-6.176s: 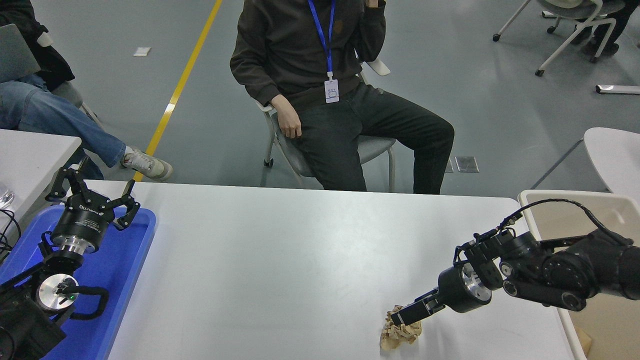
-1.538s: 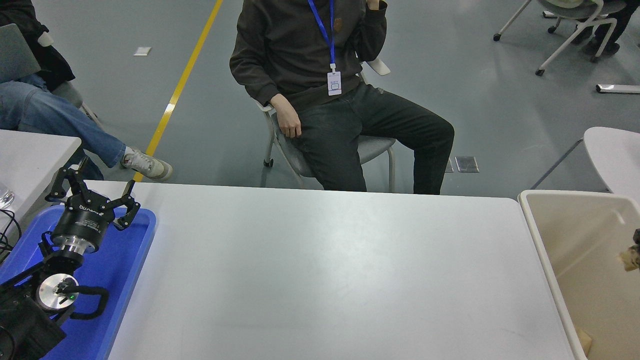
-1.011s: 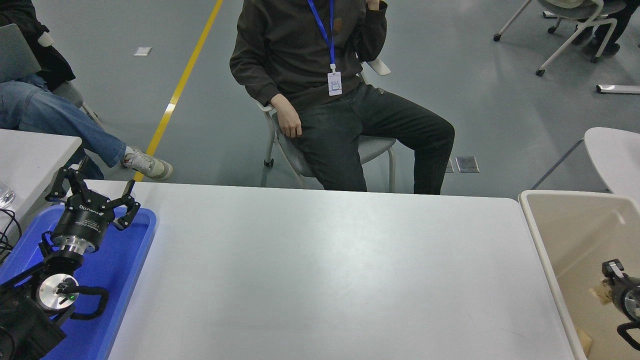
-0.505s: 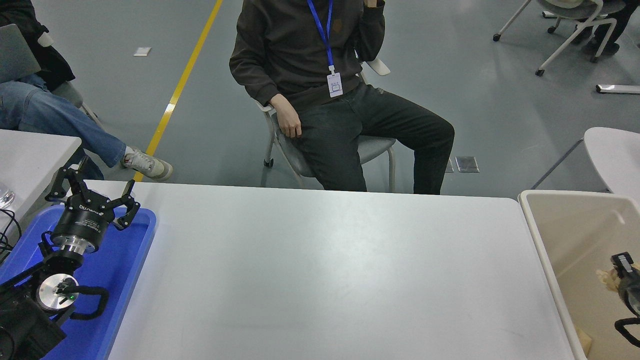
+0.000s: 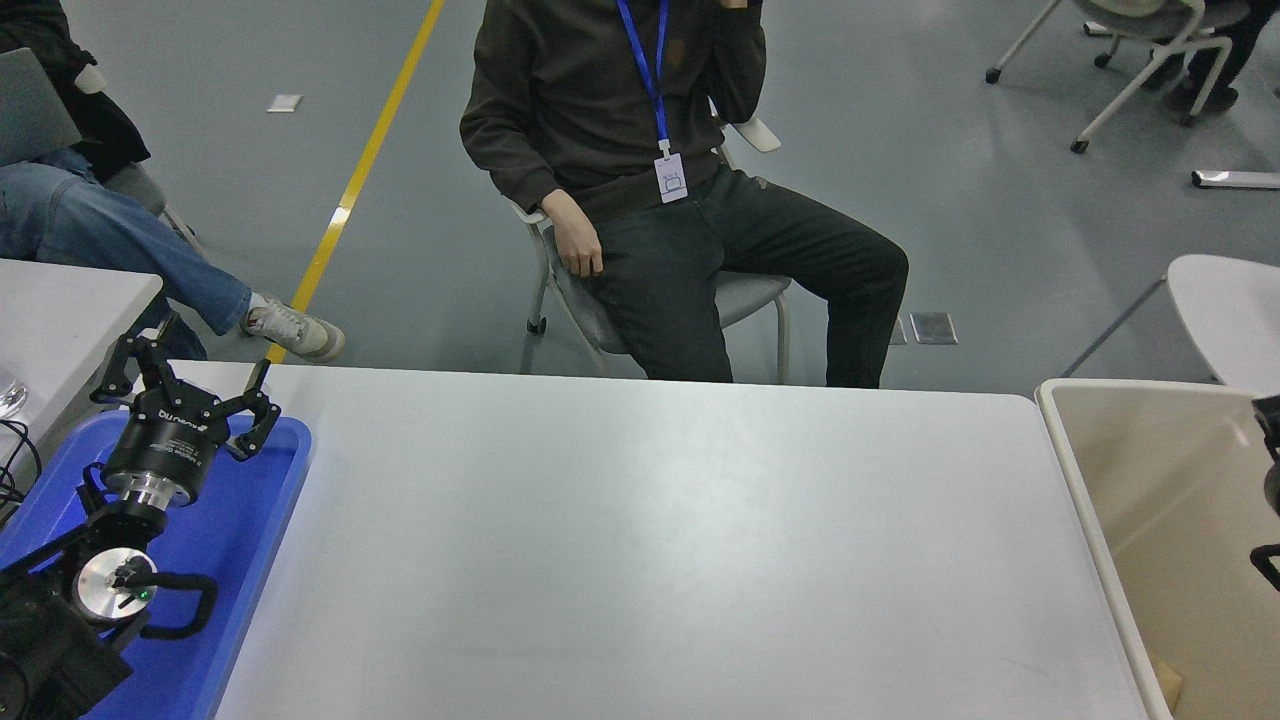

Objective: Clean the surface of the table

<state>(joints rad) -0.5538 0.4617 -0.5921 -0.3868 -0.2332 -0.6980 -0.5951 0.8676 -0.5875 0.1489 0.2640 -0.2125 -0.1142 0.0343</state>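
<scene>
The table surface (image 5: 640, 540) is a wide matte white-grey top filling the middle of the head view, and nothing lies on it. My left gripper (image 5: 188, 388) is parked at the lower left over a blue tray, open, with nothing between its fingers. Only a few black parts of my right gripper (image 5: 1270, 420) show at the right edge, above the inside of a beige bin. The rest of it is cut off by the frame.
The blue tray (image 5: 270, 520) lies at the table's left end. The beige bin (image 5: 1130, 500) stands off the right end, with a tan scrap (image 5: 1166, 686) in its near corner. A person (image 5: 640, 180) sits on a chair at the far side. A smaller white table (image 5: 60, 300) stands at the left.
My right gripper has moved up and rightward inside the bin, almost out of the frame. The crumpled tan wad seen at it half a second ago no longer shows. The left arm has stayed still.
</scene>
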